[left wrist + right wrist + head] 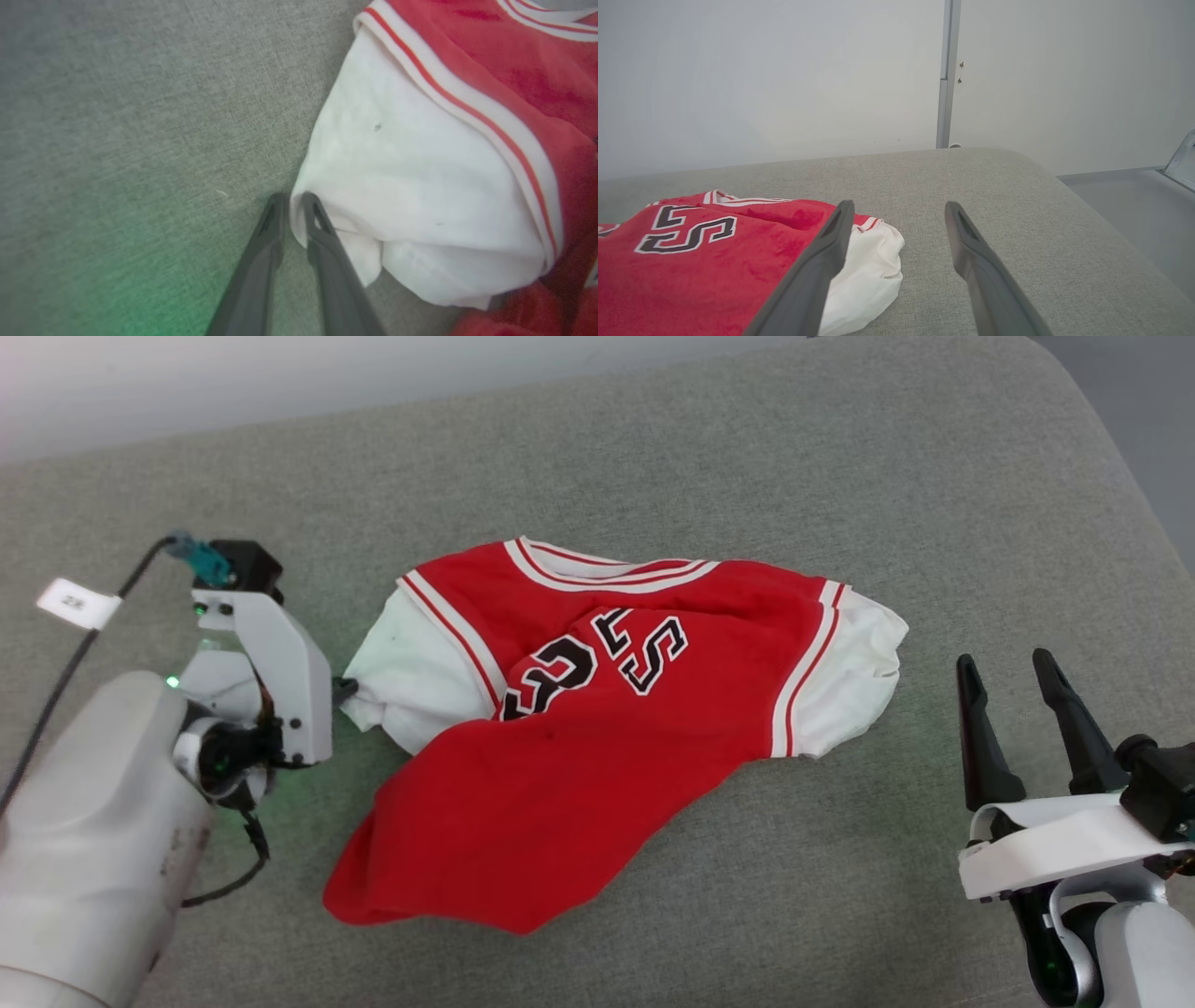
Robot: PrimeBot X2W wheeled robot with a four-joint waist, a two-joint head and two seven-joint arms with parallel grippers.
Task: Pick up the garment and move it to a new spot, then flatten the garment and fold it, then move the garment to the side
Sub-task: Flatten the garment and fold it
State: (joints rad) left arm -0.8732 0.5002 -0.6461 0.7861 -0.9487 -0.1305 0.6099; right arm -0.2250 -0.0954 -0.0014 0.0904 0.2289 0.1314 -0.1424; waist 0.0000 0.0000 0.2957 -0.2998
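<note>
The garment [597,728], a red jersey T-shirt with white sleeves, striped trim and black "3" and "S" characters, lies crumpled on the grey cushioned surface [653,457]. My left gripper [345,689] is at its left white sleeve [411,186]. In the left wrist view the two dark fingers [266,242] stand close together with the sleeve's edge pinched between their tips, so the left gripper [292,205] is shut on the garment. My right gripper [1008,674] is open to the right of the other sleeve [873,275], apart from it, with nothing between its fingers.
The grey surface's rounded right edge [1087,210] drops off toward a pale floor. A white wall [784,70] with a vertical metal strip [945,79] stands behind. A black cable with a white tag [77,602] trails from my left arm.
</note>
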